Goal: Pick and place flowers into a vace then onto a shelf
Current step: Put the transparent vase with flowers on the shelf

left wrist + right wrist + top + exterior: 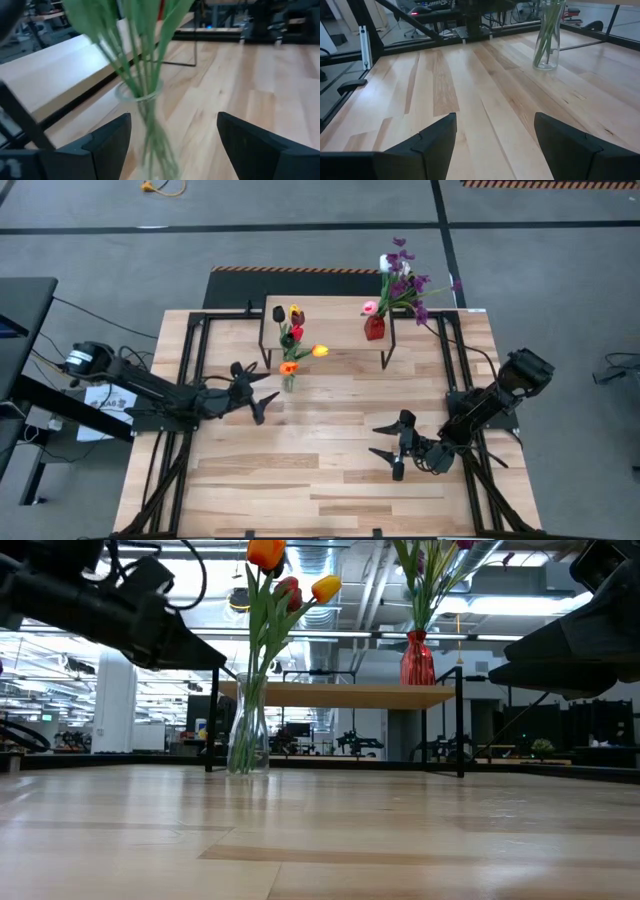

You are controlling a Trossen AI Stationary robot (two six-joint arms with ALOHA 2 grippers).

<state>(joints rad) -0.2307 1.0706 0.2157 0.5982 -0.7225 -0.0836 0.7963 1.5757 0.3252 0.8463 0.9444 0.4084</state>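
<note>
A clear glass vase stands on its base on the tabletop, just in front of the shelf's left end. It holds tulips in red, orange, yellow and a dark colour on green stems. My left gripper is open, level and close to the vase on its left. In the left wrist view the vase shows in the gap between the fingers, apart from both. My right gripper waits open, low over the table's right half. The shelf stands at the far middle.
On the shelf's right end stands a red vase with purple and pink flowers. The shelf's thin black legs reach down to the table. Bare wood lies between the two grippers and toward the near edge.
</note>
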